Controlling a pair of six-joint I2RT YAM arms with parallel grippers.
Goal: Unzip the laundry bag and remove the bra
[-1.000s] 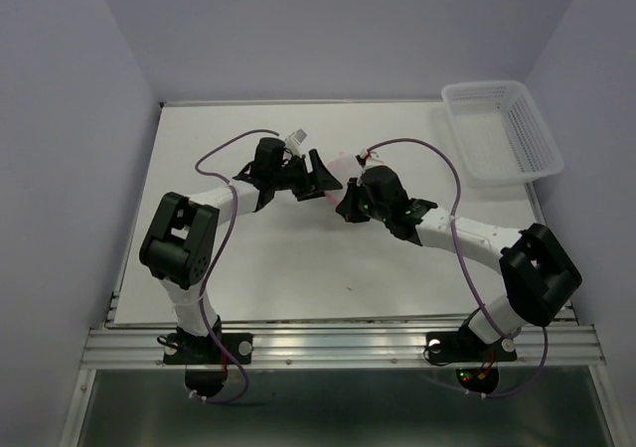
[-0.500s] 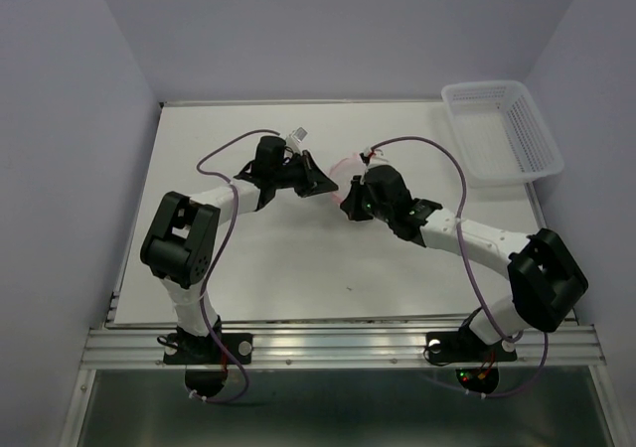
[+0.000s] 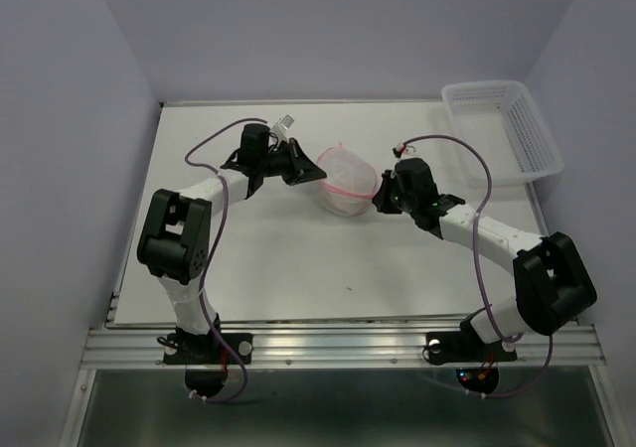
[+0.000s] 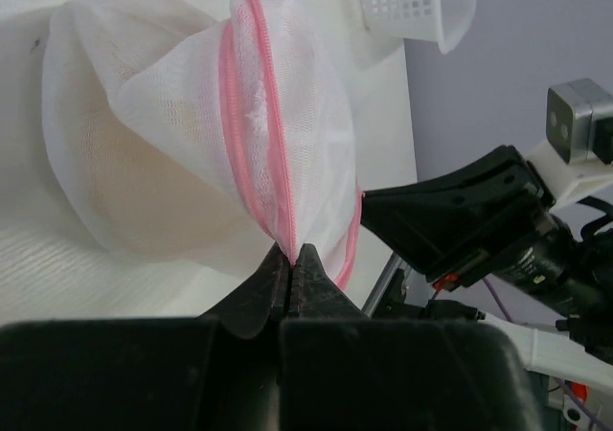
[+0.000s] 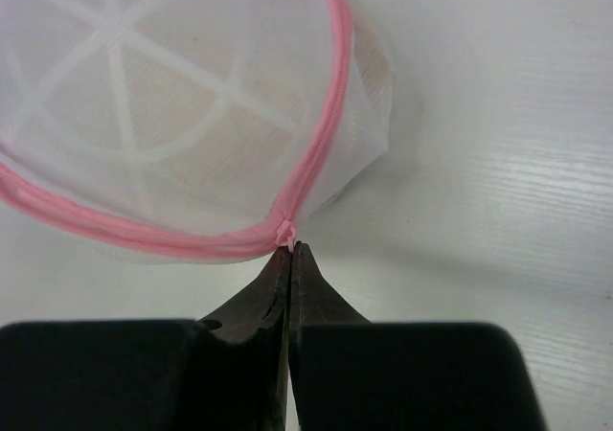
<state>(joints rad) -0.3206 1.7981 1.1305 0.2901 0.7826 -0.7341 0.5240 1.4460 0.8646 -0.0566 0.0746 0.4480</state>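
While the laundry bag (image 3: pixel 346 182) is stretched between both arms at mid-desk | left jaws are closed tight on its pink rim (image 4: pixel 251 115) | right jaws are pinched on the zipper pull (image 5: pixel 285 232) at the opposite end | bra (image 4: pixel 158 168) is judged inside, tan behind mesh

— Could you make out the bra (image 4: pixel 139 177)?
— Only as a tan blur inside the laundry bag (image 4: pixel 115 77), behind its mesh. Beyond the laundry bag, the frame's top edge cut off the basket (image 4: pixel 414 5).

Nothing legible anywhere: no lettering, brand, number or sign to be read on the laundry bag (image 3: pixel 346 181), nor on the basket (image 3: pixel 497 134) at two o'clock.
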